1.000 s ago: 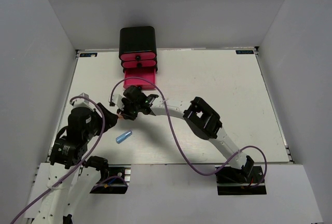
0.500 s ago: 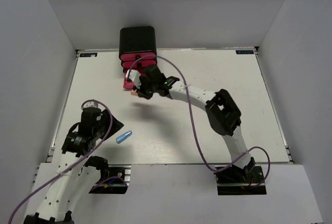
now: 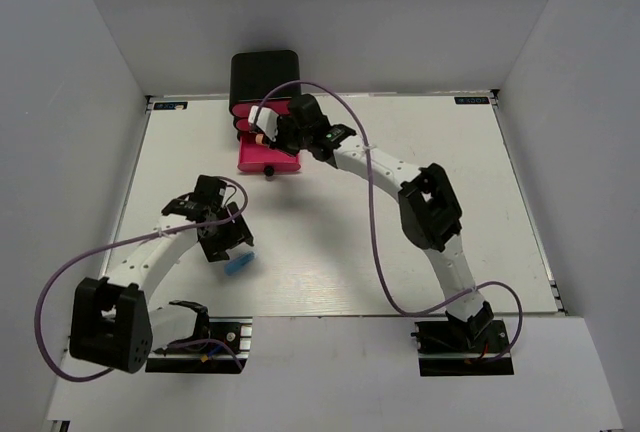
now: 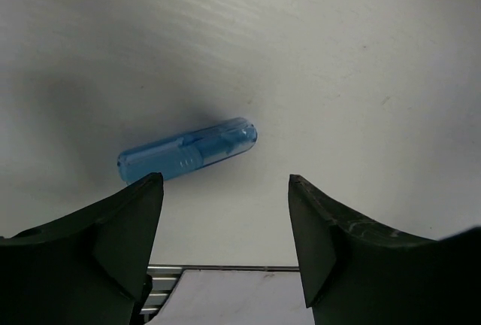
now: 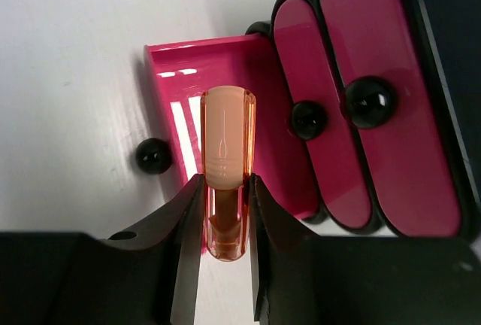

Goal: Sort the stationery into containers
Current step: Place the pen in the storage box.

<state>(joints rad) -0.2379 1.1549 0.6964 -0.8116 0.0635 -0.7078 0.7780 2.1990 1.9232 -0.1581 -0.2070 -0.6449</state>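
Altogether — three drawers, two capsules

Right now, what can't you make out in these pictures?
- Open drawer: in the right wrist view, its floor is partly covered by the orange piece and the right end effector gripping it. Its contents are unclear.
- Two closed drawers: insides are hidden behind their fronts in every view.
- Blue piece: in the top view it is small, just beside the left end effector.
- Cabinet: outside the left wrist view's frame.
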